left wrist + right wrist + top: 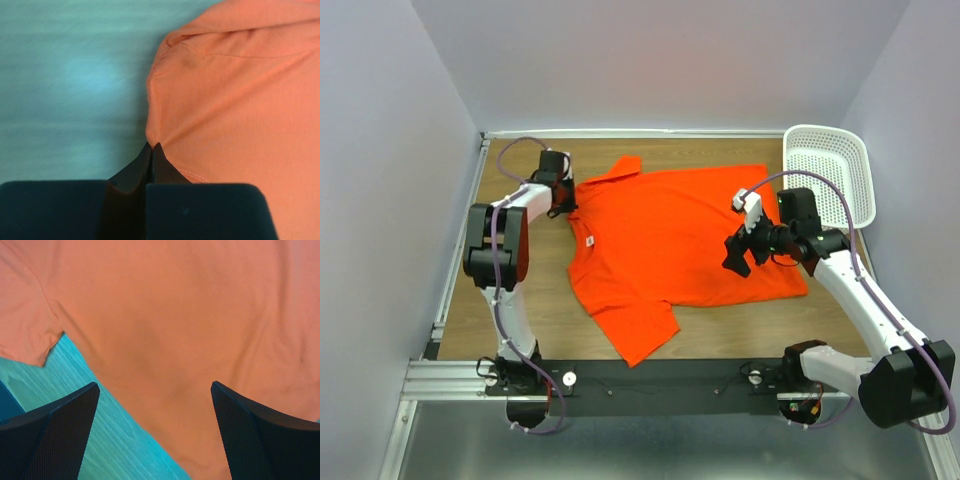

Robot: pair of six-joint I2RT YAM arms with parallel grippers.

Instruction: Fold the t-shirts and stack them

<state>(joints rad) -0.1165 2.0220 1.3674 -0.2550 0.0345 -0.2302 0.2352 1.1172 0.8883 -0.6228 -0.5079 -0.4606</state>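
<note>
The shirt (670, 235) looks soft and limp, best gripped at its edges: left tool (151, 150) pinches one, right tool (154, 385) hangs wide above.

The left arm (498, 250) rises from its base, folds at the elbow and reaches to the far left, where the left hand (562, 200) has both fingers (132, 175) pressed together on the t-shirt (235, 100) edge. The right arm (860, 300) stretches forward and inward, and the right hand (154, 390) points down with its fingers (60, 430) spread wide
</note>
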